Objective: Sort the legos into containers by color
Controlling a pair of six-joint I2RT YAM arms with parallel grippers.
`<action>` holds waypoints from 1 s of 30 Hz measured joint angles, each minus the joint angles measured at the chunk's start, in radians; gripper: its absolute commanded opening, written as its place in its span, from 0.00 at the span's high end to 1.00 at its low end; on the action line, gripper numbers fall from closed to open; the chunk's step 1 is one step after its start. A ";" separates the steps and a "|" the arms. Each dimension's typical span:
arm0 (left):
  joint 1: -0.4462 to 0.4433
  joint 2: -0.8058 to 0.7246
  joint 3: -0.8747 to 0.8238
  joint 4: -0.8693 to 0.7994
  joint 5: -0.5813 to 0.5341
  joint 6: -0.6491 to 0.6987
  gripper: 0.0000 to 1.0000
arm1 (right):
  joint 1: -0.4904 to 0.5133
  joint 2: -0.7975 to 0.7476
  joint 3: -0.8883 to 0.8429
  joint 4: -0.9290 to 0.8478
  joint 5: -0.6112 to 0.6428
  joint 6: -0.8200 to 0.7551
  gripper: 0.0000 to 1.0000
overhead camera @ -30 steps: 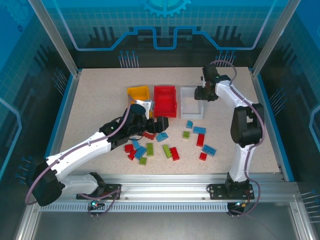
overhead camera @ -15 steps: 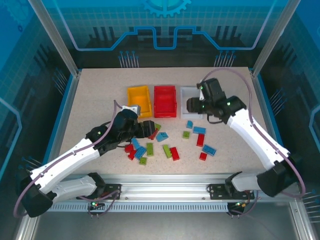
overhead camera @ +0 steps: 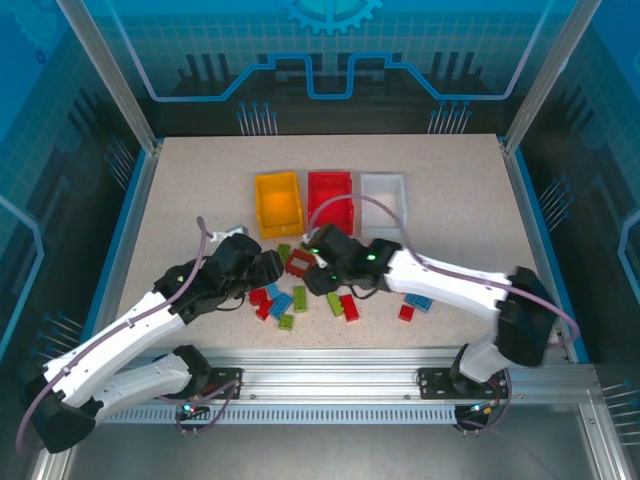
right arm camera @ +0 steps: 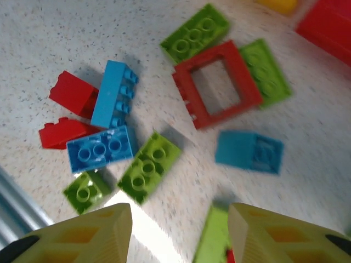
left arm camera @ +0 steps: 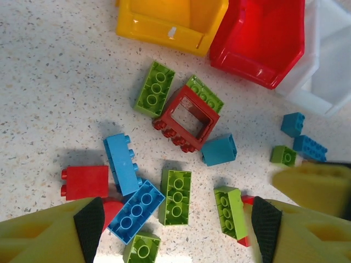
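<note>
The legos lie in a loose pile in front of the containers: a red window frame (overhead camera: 299,262), green bricks (overhead camera: 299,298) and blue ones (overhead camera: 420,300). The yellow bin (overhead camera: 278,201), red bin (overhead camera: 330,196) and white bin (overhead camera: 386,190) stand in a row behind. My left gripper (overhead camera: 272,266) hangs open over the pile's left side, with a green brick (left arm camera: 175,196) and a blue brick (left arm camera: 136,211) on the table below its fingers (left arm camera: 90,222). My right gripper (overhead camera: 316,279) is open above the pile's middle, over a green brick (right arm camera: 149,167), and holds nothing.
The two grippers are close together over the pile; a right finger (left arm camera: 318,186) shows in the left wrist view. More bricks (overhead camera: 406,312) lie scattered to the right. The rail (overhead camera: 330,385) runs along the near edge.
My right arm has swung from the white bin down and left to the pile's middle. My left gripper has drawn back to the left and toward the near edge.
</note>
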 measured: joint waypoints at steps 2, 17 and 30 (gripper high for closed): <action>0.000 -0.076 -0.040 0.001 -0.006 -0.025 0.23 | 0.000 0.099 0.077 -0.003 0.010 -0.043 0.48; 0.000 -0.238 -0.106 -0.037 -0.022 -0.094 0.24 | -0.022 0.465 0.402 -0.108 0.061 -0.190 0.54; 0.000 -0.231 -0.106 -0.036 -0.022 -0.090 0.24 | -0.025 0.481 0.402 -0.128 0.074 -0.204 0.79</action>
